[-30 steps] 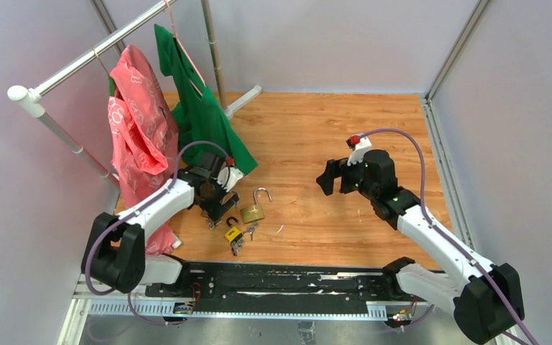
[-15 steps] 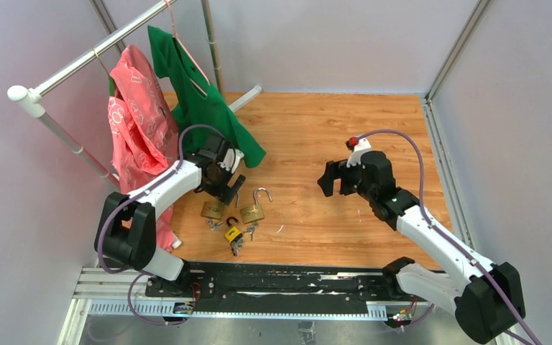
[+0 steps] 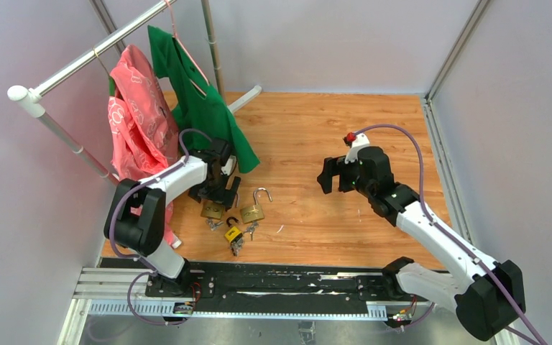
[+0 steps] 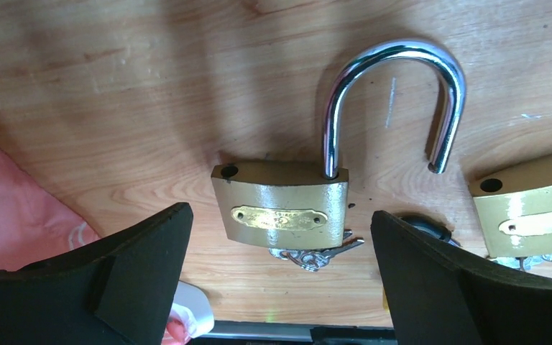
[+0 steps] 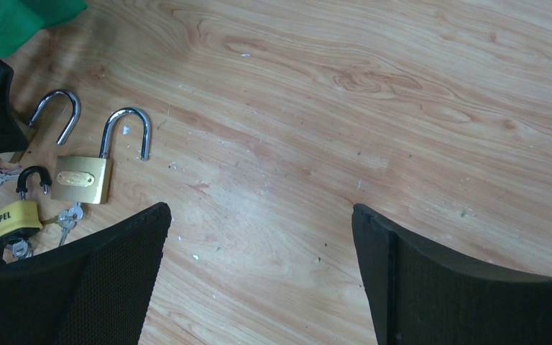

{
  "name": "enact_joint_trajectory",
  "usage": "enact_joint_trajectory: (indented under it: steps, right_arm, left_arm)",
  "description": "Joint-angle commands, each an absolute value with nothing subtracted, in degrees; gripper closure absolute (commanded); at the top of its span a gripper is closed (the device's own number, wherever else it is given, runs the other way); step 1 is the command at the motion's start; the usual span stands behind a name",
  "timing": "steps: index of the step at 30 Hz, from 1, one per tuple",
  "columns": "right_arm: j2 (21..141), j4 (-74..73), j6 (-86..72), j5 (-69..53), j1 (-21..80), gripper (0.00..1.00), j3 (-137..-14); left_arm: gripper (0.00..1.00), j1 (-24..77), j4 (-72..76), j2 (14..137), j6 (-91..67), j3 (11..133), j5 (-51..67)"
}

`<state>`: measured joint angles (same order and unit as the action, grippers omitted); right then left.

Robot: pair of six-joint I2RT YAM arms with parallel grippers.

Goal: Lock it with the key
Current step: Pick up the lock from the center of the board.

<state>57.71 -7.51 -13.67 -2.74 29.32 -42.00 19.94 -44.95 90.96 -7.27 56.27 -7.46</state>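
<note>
Nearest the arm bases, a small yellow padlock (image 3: 233,233) lies on the wooden table (image 3: 316,129), with a bunch of keys (image 3: 250,230) just beside it at 3 o'clock. Up at its 1 o'clock sits a brass padlock (image 3: 253,213), shackle swung open. At 9 o'clock of that one there's a second brass padlock (image 3: 212,210), open too, with a second bunch of keys (image 4: 316,253) tucked at its bottom edge. And that's where the left gripper (image 3: 226,190) is, right over it, jaws spread wide and holding nothing. In the wrist view its two black fingers (image 4: 144,266) frame the lock body without touching it. Over at 3 o'clock, well apart from the locks, the right gripper (image 3: 328,176) hangs above bare wood, wide open as well and empty. Further back, at 11 o'clock of the left gripper, a green garment (image 3: 201,100) and a pink garment (image 3: 136,122) hang from a white rail (image 3: 79,61).
</note>
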Motion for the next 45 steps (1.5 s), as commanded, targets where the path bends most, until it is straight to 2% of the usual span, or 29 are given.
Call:
enact_joint_trajectory:
  steps: [1,12,14,17,20,21,22,26,28,30,38,41,45]
  right_arm:
    - [58.6,-10.2,-12.5,-0.5,30.3,0.01,-44.7]
    - [59.2,-11.5,-10.1,2.9,30.4,0.01,-47.1]
    - [59.2,-11.4,-9.9,3.3,30.4,0.01,-47.2]
    - [59.5,-11.3,-9.9,3.5,30.4,0.01,-47.6]
    - [59.7,-11.3,-10.0,3.2,30.4,0.01,-48.0]
    - [59.7,-11.3,-10.1,3.1,30.5,0.01,-48.2]
    - [59.6,-11.2,-10.2,2.9,30.5,0.01,-48.3]
    - [59.2,-10.8,-10.6,1.0,30.8,0.01,-48.5]
    - [58.9,-10.1,-10.3,-2.3,31.1,0.01,-48.4]
    - [58.8,-9.3,-10.0,-5.8,31.6,0.02,-48.3]
    - [58.8,-6.2,-7.6,-17.5,36.6,0.05,-48.1]
    - [60.2,2.7,-6.5,-23.9,39.8,0.07,-45.1]
    - [67.7,22.6,1.3,-33.6,46.2,0.09,-40.6]
  left_arm:
    - [0.0,19.8,-47.0,92.0,-11.1,55.7,-10.9]
    - [0.1,19.7,-47.7,97.6,-11.2,56.6,-9.7]
    - [0.17,19.7,-47.6,98.0,-11.1,56.5,-9.0]
    - [0.42,19.7,-47.4,97.9,-10.6,56.4,-7.7]
    - [0.91,19.5,-47.0,97.0,-9.7,56.3,-5.8]
    - [0.98,19.4,-47.4,96.9,-9.2,56.5,-5.3]
    - [1.0,19.3,-47.7,96.7,-8.7,57.0,-5.2]
    - [1.0,18.3,-49.8,95.5,-3.7,59.1,0.9]
    - [1.0,17.2,-51.3,95.3,1.3,59.8,9.8]
    - [1.0,16.7,-53.7,95.3,3.5,60.8,13.4]
    - [1.0,16.7,-54.6,88.0,10.4,60.2,14.0]
    - [1.0,16.7,-54.5,84.5,14.5,59.2,16.0]
    - [1.0,16.7,-55.4,80.7,20.3,58.3,21.6]
